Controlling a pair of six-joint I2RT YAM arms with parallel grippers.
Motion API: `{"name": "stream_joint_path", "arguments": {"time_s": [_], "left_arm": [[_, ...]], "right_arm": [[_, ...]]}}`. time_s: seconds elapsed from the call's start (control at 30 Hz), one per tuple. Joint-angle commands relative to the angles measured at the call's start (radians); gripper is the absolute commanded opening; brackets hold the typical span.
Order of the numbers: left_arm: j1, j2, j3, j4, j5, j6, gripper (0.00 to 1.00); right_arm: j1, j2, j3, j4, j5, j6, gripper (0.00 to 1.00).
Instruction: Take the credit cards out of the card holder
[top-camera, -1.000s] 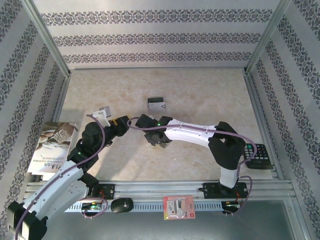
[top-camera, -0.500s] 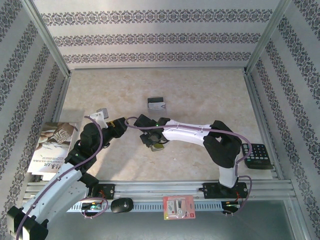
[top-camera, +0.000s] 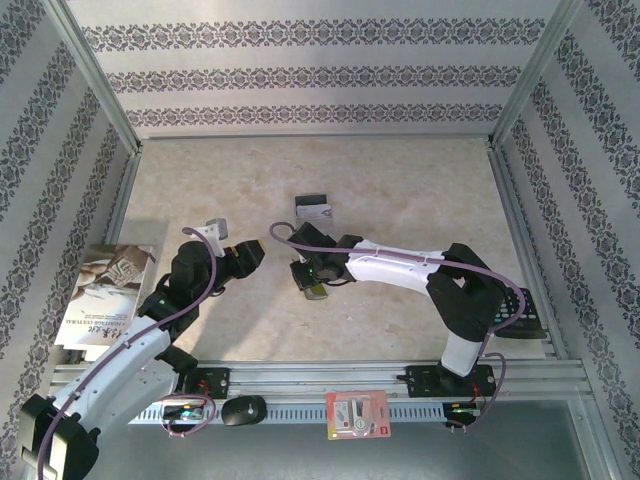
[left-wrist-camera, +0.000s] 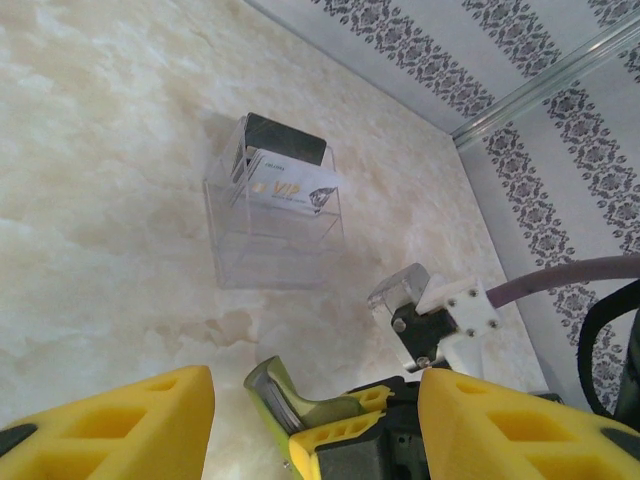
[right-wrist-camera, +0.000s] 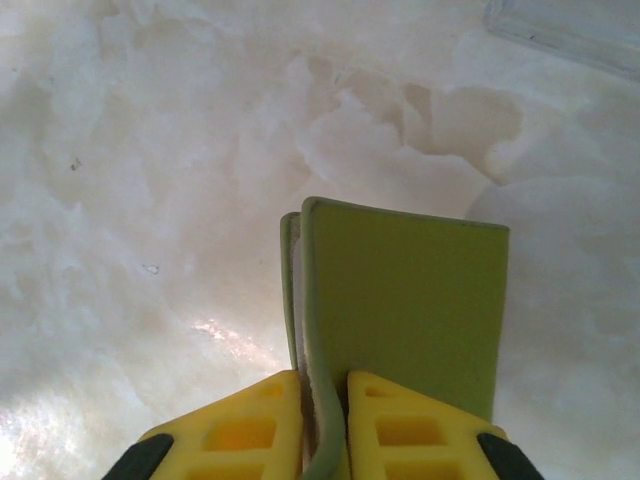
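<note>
"VIP" on the pale card (left-wrist-camera: 290, 187) in a clear stand (left-wrist-camera: 275, 245)

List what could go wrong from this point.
1. The right gripper pinches the card holder at its near end, so the holder may pivot or slip once something tugs on it.
2. The left gripper hangs open, its wide fingers close to the right one; reaching in, the two may bump.
3. The clear stand holding cards is nearby and could be knocked over.
</note>
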Motion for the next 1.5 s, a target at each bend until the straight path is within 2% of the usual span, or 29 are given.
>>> {"name": "stream_joint_path", "arguments": {"time_s": [0.0, 0.23, 0.33, 0.5, 0.8, 1.2, 1.37, 1.47], "left_arm": [[0.009, 0.001, -0.009, 0.044, 0.027, -0.002, 0.56], [0.009, 0.028, -0.015, 0.065, 0.057, -0.005, 0.55], [0.008, 0.039, -0.017, 0.077, 0.075, -0.008, 0.51], [0.001, 0.077, -0.020, 0.101, 0.094, -0.011, 0.45], [-0.093, 0.236, 0.005, 0.154, 0.043, 0.010, 0.40], [-0.215, 0.530, 0.114, 0.243, 0.014, 0.050, 0.33], [-0.230, 0.620, 0.158, 0.231, 0.026, 0.066, 0.14], [-0.241, 0.651, 0.179, 0.218, 0.041, 0.072, 0.14]], "right_arm": [[-0.034, 0.004, -0.057, 0.067, -0.021, 0.042, 0.01], [-0.062, -0.021, -0.108, 0.149, -0.079, 0.071, 0.00], [-0.088, -0.044, -0.153, 0.218, -0.141, 0.104, 0.00], [-0.132, -0.085, -0.214, 0.253, -0.170, 0.155, 0.00], [-0.200, -0.167, -0.353, 0.339, -0.210, 0.233, 0.00], [-0.237, -0.233, -0.434, 0.310, -0.164, 0.257, 0.00], [-0.241, -0.266, -0.465, 0.287, -0.133, 0.276, 0.00], [-0.242, -0.297, -0.493, 0.282, -0.101, 0.295, 0.00]]}}
